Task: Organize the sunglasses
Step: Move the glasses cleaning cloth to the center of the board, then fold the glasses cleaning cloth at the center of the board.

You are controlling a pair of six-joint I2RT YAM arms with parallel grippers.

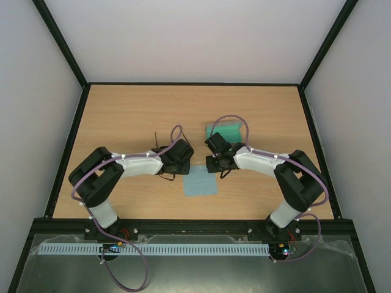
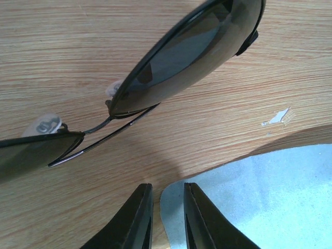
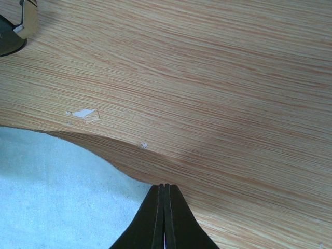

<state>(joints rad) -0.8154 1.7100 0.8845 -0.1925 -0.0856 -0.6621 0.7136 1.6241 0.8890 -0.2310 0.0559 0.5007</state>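
I have the left gripper (image 2: 167, 185) low over the table at the far-left edge of the blue-grey cloth (image 2: 259, 199). Its fingers are a narrow gap apart with nothing between them. I read this as lining up for a pick rather than a hold.

The sunglasses (image 2: 181, 57) lie on the bare wood just beyond that same cloth edge and do not touch the cloth. In the left wrist view the lens-to-lens axis runs on a diagonal. One round lens is close to the cloth side and the other (image 2: 31, 153) is further off, with the thin bridge (image 2: 116, 124) between them right ahead of my fingertips. From the top camera the arm covers most of the frame. A thin temple arm (image 1: 156, 141) sticks out from under it, pointing away from the cloth toward the far side of the table. I judge the temples unfolded, but I can't confirm it.

The right gripper (image 3: 164, 185) sits at the cloth's far-right edge with its fingers pressed together. I see nothing between them, though the cloth border runs right up to the tips and looks slightly raised, with a shadow under it. I take it that arm is parked there to keep out of the left arm's approach, or to steady the cloth.
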